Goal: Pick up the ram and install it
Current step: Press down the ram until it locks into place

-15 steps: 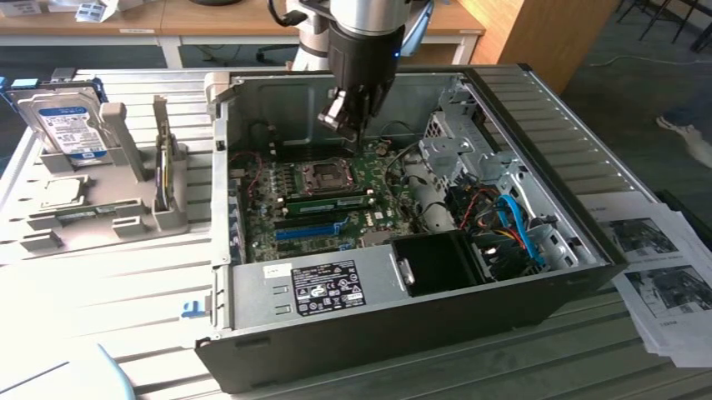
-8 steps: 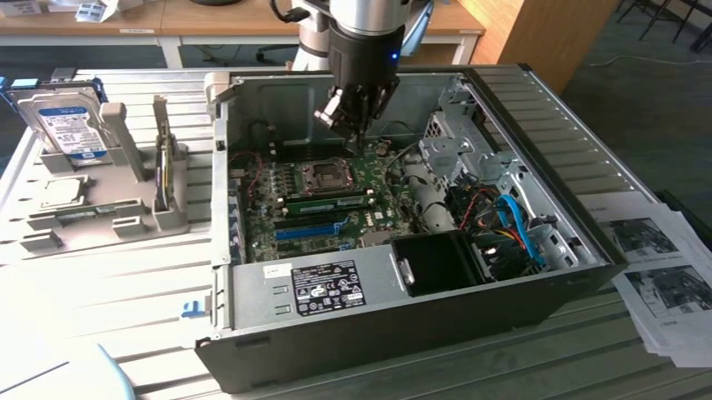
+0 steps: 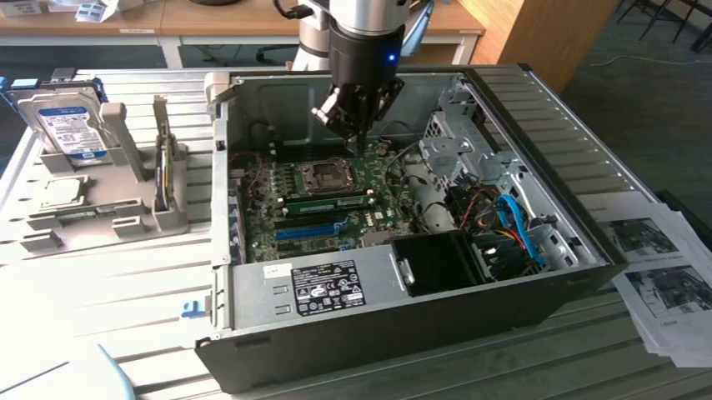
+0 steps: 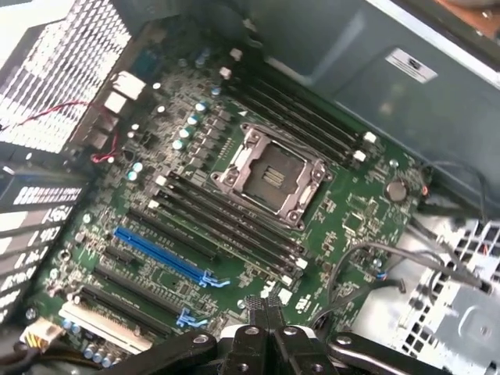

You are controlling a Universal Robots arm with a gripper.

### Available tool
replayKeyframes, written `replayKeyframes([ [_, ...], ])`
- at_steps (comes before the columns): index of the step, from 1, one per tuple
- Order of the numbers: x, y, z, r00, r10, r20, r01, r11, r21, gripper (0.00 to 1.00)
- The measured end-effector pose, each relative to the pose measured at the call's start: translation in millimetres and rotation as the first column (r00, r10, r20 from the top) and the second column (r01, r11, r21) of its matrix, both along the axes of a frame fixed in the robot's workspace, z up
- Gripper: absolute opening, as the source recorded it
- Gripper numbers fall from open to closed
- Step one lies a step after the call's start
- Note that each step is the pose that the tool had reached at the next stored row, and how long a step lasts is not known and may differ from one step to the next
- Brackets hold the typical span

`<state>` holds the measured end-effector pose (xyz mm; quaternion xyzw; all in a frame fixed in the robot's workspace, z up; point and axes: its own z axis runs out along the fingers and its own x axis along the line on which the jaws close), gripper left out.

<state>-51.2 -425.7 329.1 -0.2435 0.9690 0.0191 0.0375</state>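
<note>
Slatted grey table (image 3: 122, 275) carries an open computer case (image 3: 579, 167), side panel off so the motherboard (image 4: 351, 219) faces up. Gripper (image 3: 353, 142) hangs above the CPU socket (image 4: 269, 176), jaws clenched, holding nothing. The ram (image 3: 328, 202) lies seated in a slot just beside the socket, toward the blue slot (image 4: 160, 255), apparently already installed.

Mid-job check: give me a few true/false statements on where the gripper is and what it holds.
1. The gripper hangs inside the open computer case. True.
2. Its fingers are spread wide. False: they are shut together.
3. The gripper clamps the hard drive. False: the drive stands in the grey holder outside the case.
4. A green RAM stick lies seated on the motherboard beside the CPU socket. True.
</note>
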Motion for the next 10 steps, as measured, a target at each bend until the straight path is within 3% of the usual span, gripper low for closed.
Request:
replayKeyframes([
  [5, 0.0, 0.0, -0.2, 0.9968, -0.080, 0.0000, 0.080, 0.9968, 0.0000, 0.09],
  [10, 0.0, 0.0, -0.4, 0.9874, -0.158, 0.0000, 0.158, 0.9874, 0.0000, 0.09],
])
